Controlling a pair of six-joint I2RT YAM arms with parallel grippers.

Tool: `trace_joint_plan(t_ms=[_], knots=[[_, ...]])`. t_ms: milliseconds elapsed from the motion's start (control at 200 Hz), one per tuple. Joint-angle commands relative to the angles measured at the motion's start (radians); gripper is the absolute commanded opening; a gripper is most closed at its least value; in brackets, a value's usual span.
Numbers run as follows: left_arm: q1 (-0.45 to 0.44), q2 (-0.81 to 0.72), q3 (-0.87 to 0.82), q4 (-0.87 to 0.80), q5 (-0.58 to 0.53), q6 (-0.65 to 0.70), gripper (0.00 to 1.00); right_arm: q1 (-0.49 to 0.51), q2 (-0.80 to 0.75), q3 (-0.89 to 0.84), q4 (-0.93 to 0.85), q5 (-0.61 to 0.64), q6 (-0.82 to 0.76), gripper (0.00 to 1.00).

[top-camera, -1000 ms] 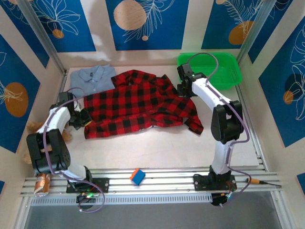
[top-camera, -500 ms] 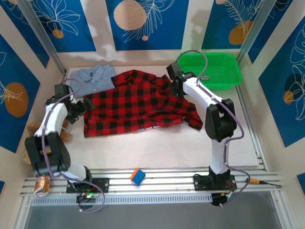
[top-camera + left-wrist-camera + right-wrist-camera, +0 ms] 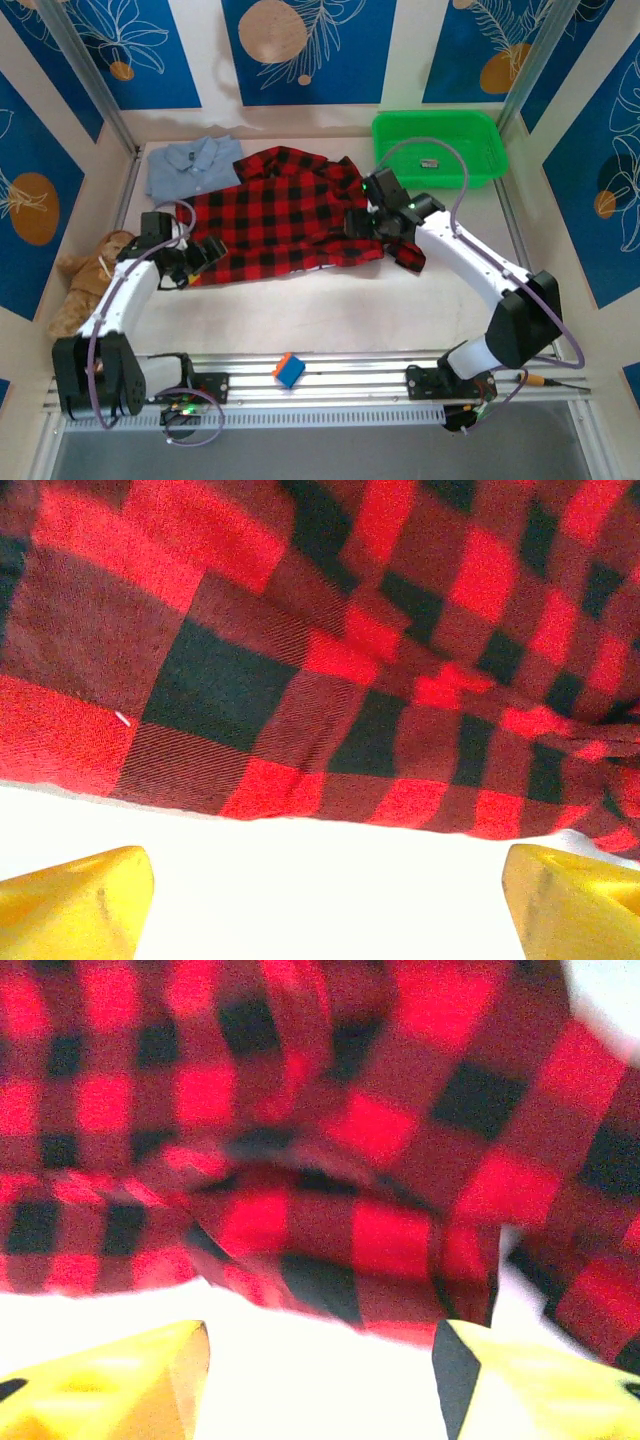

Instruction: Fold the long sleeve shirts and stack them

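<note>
White bench (image 3: 330, 300) carrying red-and-black checked flannel shirt (image 3: 290, 215), spread centre. Light blue collared cloth shirt (image 3: 190, 165) at far-left corner, touching it. Left hand (image 3: 200, 260) and right hand (image 3: 362, 222) released, at flannel's edges. Best to pinch matching corners, lift evenly.

Flannel shirt (image 3: 290, 215): spread across the middle of the table (image 3: 330, 310).
Collared shirt (image 3: 192, 165): behind and left of the flannel shirt, touching its back left edge.
Basin (image 3: 470, 170): behind and right of the flannel shirt, apart from it; a small item (image 3: 428, 163) lies in it.
Left gripper (image 3: 205, 256): at the flannel shirt's front left corner.
Right gripper (image 3: 358, 222): at the flannel shirt's right side.
Soft toy (image 3: 85, 280): left of the flannel shirt, past the table edge.
Block (image 3: 288, 370): in front of the flannel shirt, on the rail (image 3: 350, 365).
</note>
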Motion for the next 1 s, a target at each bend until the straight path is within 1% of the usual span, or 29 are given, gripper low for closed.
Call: trace_joint_plan(t_ms=[0,40,140,255,355,505,625,705,735,785,865,925,995], knots=[[-0.031,0.066,0.017,0.177,0.033,-0.018,0.88,-0.048,-0.004,-0.119,0.060,-0.112,0.157,0.62],[-0.037,0.096,0.024,0.208,0.032,-0.015,0.88,-0.064,-0.005,-0.151,0.093,-0.130,0.177,0.64],[-0.040,0.161,0.031,0.270,0.022,-0.017,0.87,-0.116,0.011,-0.203,0.173,-0.218,0.219,0.64],[-0.040,0.225,0.031,0.299,0.002,-0.014,0.87,-0.125,0.042,-0.203,0.194,-0.214,0.243,0.65],[-0.039,0.262,0.017,0.320,-0.026,-0.013,0.86,-0.151,0.078,-0.217,0.249,-0.262,0.268,0.65],[-0.039,0.291,-0.006,0.351,-0.052,-0.017,0.86,-0.161,0.158,-0.208,0.250,-0.258,0.290,0.62],[-0.037,0.309,-0.017,0.351,-0.067,-0.008,0.87,-0.179,0.172,-0.244,0.257,-0.226,0.326,0.58],[-0.034,0.317,-0.023,0.340,-0.081,-0.001,0.87,-0.189,0.176,-0.265,0.245,-0.187,0.333,0.50],[-0.033,0.320,-0.025,0.334,-0.086,0.001,0.87,-0.190,0.176,-0.270,0.235,-0.166,0.332,0.44],[-0.028,0.319,-0.030,0.323,-0.093,0.004,0.87,-0.190,0.174,-0.282,0.222,-0.133,0.330,0.31],[-0.022,0.309,-0.044,0.308,-0.106,0.008,0.88,-0.192,0.162,-0.313,0.213,-0.099,0.329,0.17],[-0.015,0.296,-0.061,0.297,-0.113,0.009,0.88,-0.191,0.140,-0.333,0.201,-0.079,0.330,0.10],[-0.010,0.276,-0.087,0.288,-0.121,0.014,0.89,-0.200,0.112,-0.364,0.198,-0.072,0.333,0.05]])
